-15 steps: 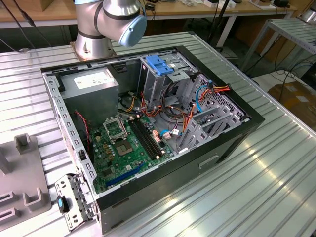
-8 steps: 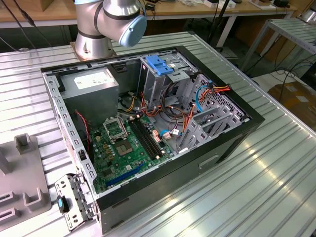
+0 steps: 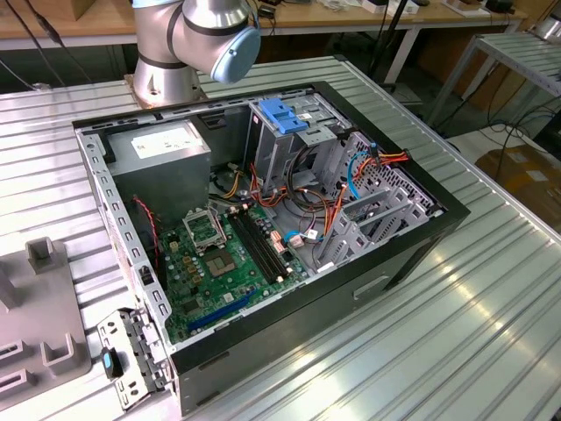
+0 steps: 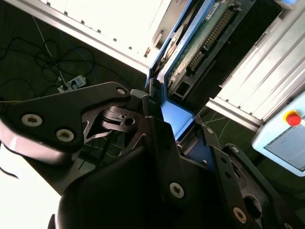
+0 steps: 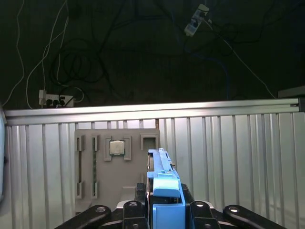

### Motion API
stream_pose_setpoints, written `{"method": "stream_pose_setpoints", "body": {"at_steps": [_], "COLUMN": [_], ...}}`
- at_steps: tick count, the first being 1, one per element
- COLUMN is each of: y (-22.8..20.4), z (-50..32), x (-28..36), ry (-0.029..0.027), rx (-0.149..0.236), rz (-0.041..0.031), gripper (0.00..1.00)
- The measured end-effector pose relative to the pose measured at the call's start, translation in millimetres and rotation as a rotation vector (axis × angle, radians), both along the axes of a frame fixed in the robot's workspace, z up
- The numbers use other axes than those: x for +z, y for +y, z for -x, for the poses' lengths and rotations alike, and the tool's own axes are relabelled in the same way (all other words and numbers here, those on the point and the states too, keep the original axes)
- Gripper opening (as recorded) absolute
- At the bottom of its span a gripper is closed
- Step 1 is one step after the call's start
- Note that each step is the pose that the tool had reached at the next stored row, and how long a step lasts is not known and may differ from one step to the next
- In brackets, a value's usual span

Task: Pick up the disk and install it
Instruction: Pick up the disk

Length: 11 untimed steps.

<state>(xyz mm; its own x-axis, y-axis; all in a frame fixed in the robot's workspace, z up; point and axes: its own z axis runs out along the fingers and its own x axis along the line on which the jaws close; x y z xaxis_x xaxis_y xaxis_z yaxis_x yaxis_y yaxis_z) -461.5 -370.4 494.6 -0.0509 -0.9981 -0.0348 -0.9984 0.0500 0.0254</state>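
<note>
**Exterior view.** The computer case [image 3: 289, 228] lies open on the ribbed table [image 3: 491, 342]. Inside it are the motherboard [image 3: 219, 254], loose cables [image 3: 351, 175] and the tall drive cage [image 3: 294, 145]. The arm [image 3: 197, 39] rises from its base behind the case.

**Second wrist view.** The claw [image 4: 177, 117] is clenched on the disk [image 4: 200, 38], gripping it by the blue bracket [image 4: 174, 114]. One black finger presses on each side. The disk stands out from the claw with its circuit-board face and connector exposed. It hangs in the air and touches nothing but the claw.

**First wrist view.** The disk [image 5: 161, 164] is seen edge-on and sits centred between the fingers [image 5: 136, 198]. Beyond it, a grey fixture tray [image 5: 119, 162] lies on the table.

**Procedure notes.** The step in hand appears to be carrying the grasped disk.
- Grip force should bear on the plastic bracket only, never on the board face.
- The slab should stay square in the claw, because a skewed disk would likely bind at the cage mouth.
- Route the disk clear of the cables near the cage. They look free to snag on the bracket.
- Move slowly. The grip holds one end of the disk only, so a jolt could pivot it.
</note>
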Motion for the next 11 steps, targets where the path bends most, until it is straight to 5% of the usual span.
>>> {"method": "stream_pose_setpoints", "body": {"at_steps": [11], "y": [0.0], "z": [0.0], "x": [10.5], "ry": [0.0007], "rx": [0.000], "rz": [0.0000], "gripper": [0.37]}}
